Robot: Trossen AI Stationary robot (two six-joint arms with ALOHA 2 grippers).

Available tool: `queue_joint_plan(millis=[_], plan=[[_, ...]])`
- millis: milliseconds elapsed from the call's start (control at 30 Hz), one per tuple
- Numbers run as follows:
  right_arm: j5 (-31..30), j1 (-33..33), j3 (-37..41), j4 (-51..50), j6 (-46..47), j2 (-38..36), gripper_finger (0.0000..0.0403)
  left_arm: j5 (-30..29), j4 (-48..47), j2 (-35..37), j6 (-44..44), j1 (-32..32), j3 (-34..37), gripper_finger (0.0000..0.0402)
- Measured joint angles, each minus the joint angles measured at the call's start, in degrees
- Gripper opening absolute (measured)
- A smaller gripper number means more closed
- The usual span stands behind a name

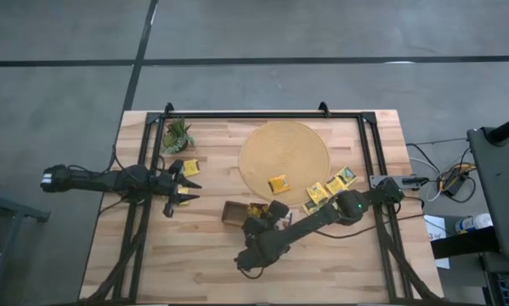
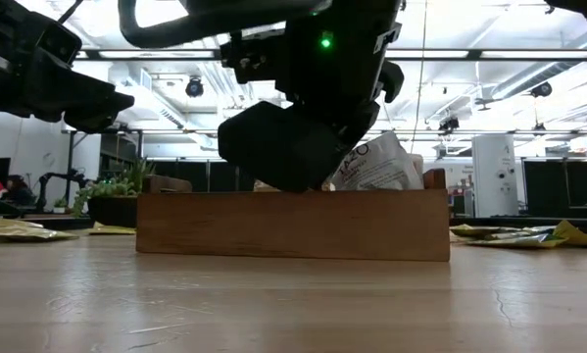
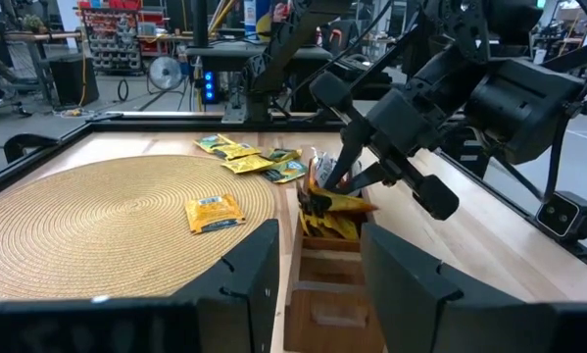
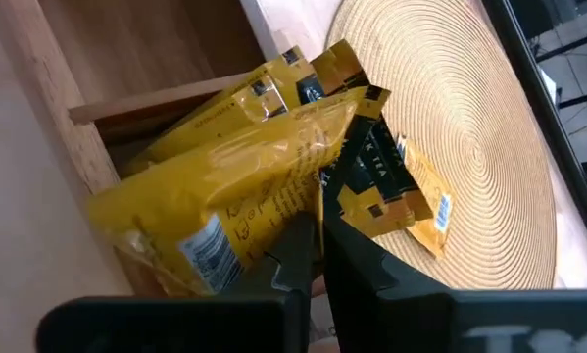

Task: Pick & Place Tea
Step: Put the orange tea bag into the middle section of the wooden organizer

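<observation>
A yellow tea sachet [image 4: 264,157] is pinched between the right gripper's [image 4: 317,245] nearly shut fingers over the wooden tray [image 2: 291,224]; light, thin and crinkly, it is best gripped at an edge; the left gripper [image 1: 176,189] waits with fingers apart.

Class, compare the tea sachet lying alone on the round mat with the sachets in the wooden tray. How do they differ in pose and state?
The lone sachet lies flat on the round mat; the tray sachets stand tilted, crowded together in the wooden tray.
Nothing touches the lone sachet; the right gripper is at the tray sachets, pinching one.
Both are yellow with dark marks.
</observation>
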State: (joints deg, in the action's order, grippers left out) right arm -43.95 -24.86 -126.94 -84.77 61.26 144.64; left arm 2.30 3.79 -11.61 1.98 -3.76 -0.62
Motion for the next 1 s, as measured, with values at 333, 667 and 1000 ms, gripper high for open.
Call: queue_joint_plan(millis=[333, 667, 1000], plan=[[-1.57, 0.00, -4.39, -3.40, 0.22, -0.17, 0.0090, 0.01, 0.00, 0.01, 0.00, 0.01, 0.00, 0.0139], [-2.55, -0.29, -7.97, -5.16, 1.18, -0.47, 0.0144, 0.00, 0.00, 0.00, 0.00, 0.00, 0.00, 0.0139], [1.35, -1.85, -8.04, 0.34, -0.42, -2.25, 0.0115, -0.01, 0.02, 0.01, 0.00, 0.01, 0.00, 0.0139]])
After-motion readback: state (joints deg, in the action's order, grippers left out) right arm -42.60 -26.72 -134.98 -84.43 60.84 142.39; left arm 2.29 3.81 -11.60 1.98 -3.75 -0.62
